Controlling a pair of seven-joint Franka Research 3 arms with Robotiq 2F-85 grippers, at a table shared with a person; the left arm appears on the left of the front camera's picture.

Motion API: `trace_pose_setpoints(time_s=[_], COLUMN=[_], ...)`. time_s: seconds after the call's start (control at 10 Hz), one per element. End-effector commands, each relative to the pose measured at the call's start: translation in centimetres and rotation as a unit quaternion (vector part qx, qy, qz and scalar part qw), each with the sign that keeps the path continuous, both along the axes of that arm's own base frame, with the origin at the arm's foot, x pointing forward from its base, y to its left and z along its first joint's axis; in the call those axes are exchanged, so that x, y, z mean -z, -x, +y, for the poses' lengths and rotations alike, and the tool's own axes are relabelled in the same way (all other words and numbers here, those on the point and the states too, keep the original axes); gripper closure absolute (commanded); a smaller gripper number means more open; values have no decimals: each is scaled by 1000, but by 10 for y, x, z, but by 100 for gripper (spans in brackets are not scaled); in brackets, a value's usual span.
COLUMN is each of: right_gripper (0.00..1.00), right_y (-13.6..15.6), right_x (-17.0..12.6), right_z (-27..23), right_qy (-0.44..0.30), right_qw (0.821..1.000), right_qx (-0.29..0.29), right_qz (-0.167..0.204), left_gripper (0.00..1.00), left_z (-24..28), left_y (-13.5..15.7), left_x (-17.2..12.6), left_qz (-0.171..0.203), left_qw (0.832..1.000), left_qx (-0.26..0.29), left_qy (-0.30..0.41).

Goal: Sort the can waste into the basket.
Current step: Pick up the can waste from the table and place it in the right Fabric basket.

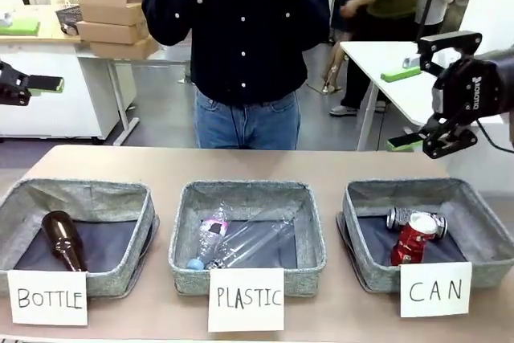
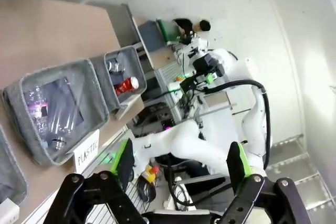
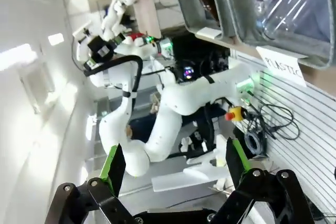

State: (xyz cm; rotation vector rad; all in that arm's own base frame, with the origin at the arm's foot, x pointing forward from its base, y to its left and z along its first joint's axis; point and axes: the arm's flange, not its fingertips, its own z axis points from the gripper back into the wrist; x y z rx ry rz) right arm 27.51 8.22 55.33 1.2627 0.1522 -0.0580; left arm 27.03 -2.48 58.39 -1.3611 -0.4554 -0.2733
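The basket (image 1: 365, 267) with the CAN sign (image 1: 435, 288) stands at the table's right. In it a dented red can (image 1: 414, 238) leans on a dark silver can (image 1: 401, 218). My right gripper (image 1: 414, 95) hangs open and empty above and behind that basket. At the picture's left edge my left gripper (image 1: 32, 86) is raised off the table. In the left wrist view the left gripper (image 2: 181, 156) is open and empty, with the can basket (image 2: 137, 66), red can (image 2: 126, 85) and silver can (image 2: 115, 66) far off. In its own wrist view the right gripper (image 3: 173, 161) is also open with nothing in it.
A middle basket (image 1: 181, 247) marked PLASTIC holds clear plastic bottles (image 1: 241, 242). The left basket (image 1: 136, 259) marked BOTTLE holds a brown glass bottle (image 1: 63, 238). A person (image 1: 241, 38) stands at the far side of the table. Bare tabletop (image 1: 241, 166) lies behind the baskets.
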Motion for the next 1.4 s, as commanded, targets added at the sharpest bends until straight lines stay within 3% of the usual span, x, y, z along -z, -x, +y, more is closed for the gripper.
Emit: trace_pose_setpoints(time_s=[0.0, 1.3], right_gripper=[0, 0], right_y=[12, 12], right_x=[-5, -5], right_z=[6, 6], right_qy=[19, 19], right_qw=[998, 998], right_qx=[-36, -36], right_qz=[-49, -49], left_gripper=[8, 8], left_z=[5, 5], left_y=[3, 3], left_x=[-1, -1], left_qz=[-11, -11], left_qw=[1000, 1000], left_qx=[6, 6], left_qy=[-6, -6])
